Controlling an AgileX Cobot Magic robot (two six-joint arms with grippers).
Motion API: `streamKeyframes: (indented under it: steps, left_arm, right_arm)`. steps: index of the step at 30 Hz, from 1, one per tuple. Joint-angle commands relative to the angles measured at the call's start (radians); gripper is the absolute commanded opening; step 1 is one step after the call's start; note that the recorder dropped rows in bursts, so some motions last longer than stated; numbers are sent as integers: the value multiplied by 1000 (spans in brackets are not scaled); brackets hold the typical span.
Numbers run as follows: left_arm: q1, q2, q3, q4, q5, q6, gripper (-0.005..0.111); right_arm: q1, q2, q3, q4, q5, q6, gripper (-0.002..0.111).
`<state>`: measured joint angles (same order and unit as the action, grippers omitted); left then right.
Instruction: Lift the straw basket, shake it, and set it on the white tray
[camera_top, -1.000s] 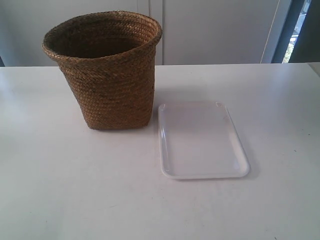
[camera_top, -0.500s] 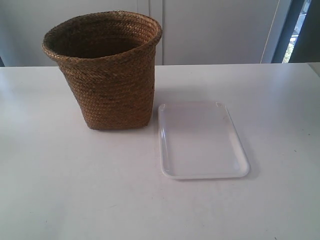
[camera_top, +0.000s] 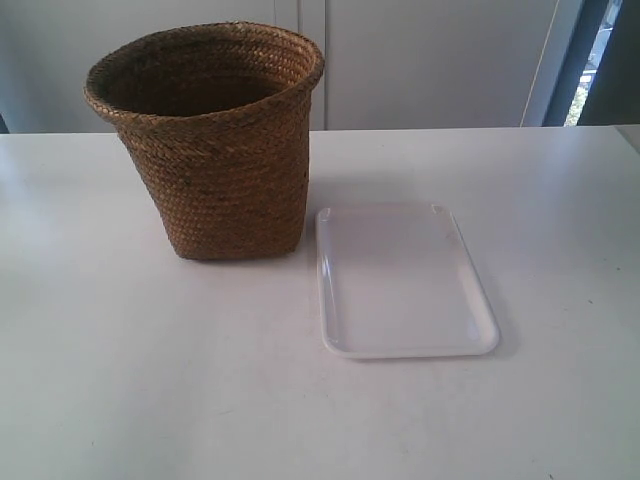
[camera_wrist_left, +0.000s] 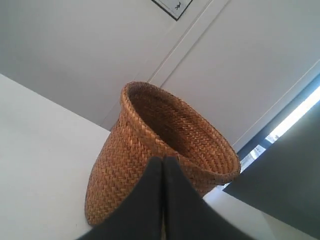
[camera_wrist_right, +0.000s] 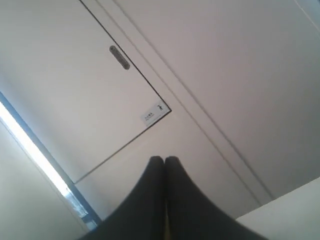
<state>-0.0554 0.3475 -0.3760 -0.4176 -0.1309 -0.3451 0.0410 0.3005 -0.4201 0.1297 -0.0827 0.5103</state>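
**A:** Position check. The straw basket (camera_top: 225, 170) stands upright on the table (camera_top: 150, 400), mouth up. Its base is just beside the white tray (camera_top: 400, 290), not on it.

**B:** Grippers?

**A:** Left gripper (camera_wrist_left: 163, 161): fingers pressed together, nothing between them. Right gripper (camera_wrist_right: 164, 160): likewise clenched on nothing.

**B:** Which arm do we judge better placed?

**A:** The left. Its wrist view looks straight at the basket, with the rim and woven wall ahead of the fingertips and apart from them. The right wrist view shows only a panelled wall (camera_wrist_right: 225, 75) and a table corner. Neither arm shows in the exterior view.

**B:** We note that the left jaws must part before they can take the rim. Lift not yet begun.
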Motion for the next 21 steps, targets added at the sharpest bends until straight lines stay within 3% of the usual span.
streamKeyframes:
  steps: [1,6,13,21]
  left_arm:
    - [3,205,-152,51,17,59,0]
    - [3,353,-271,62,10,75,0]
    - [3,361,-275,64,166,92,0]
    - [3,361,-275,67,197,99,0]
  right_arm:
    - [-2,202,-191,-4,100,-186,0]
    - [-2,337,-323,-2,129,-211,0]
    - [-2,341,-326,-2,325,-193,0]
    - [-2,341,-326,-2,350,-197,0]
